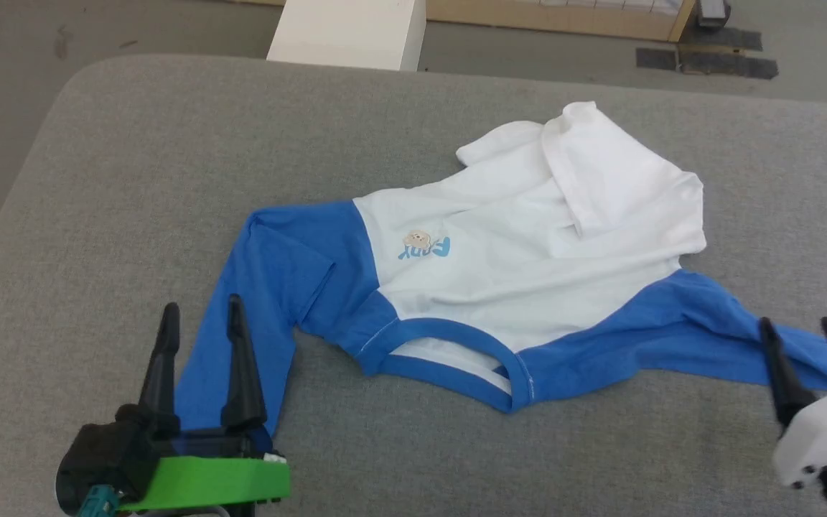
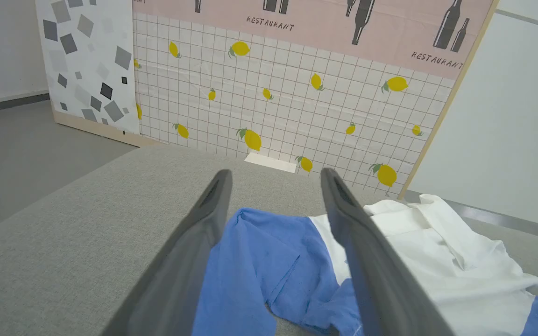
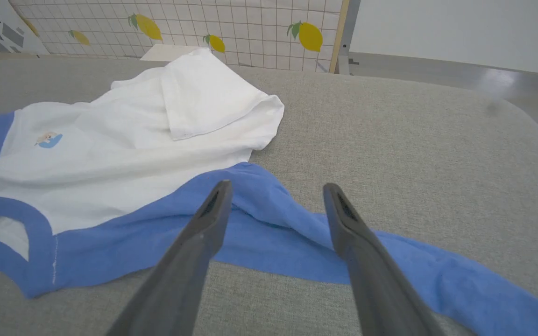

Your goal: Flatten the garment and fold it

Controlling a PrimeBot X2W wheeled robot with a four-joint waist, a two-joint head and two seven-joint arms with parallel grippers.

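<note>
The garment (image 1: 514, 273) lies on the grey padded table (image 1: 133, 179), collar toward me, white body crumpled with its hem folded over at the far right. One blue sleeve (image 1: 241, 330) runs down to the lower left, the other (image 1: 715, 337) stretches to the right. My left gripper (image 1: 200, 312) stands open over the left sleeve, which shows between its fingers (image 2: 273, 247) in the left wrist view. My right gripper (image 1: 794, 327) is open above the right sleeve (image 3: 273, 228). Neither holds cloth.
A white box (image 1: 349, 32) stands on the floor beyond the table's far edge. A lemon-patterned panel (image 2: 273, 93) rises behind it. Bare grey padding lies left of the garment and along the near edge.
</note>
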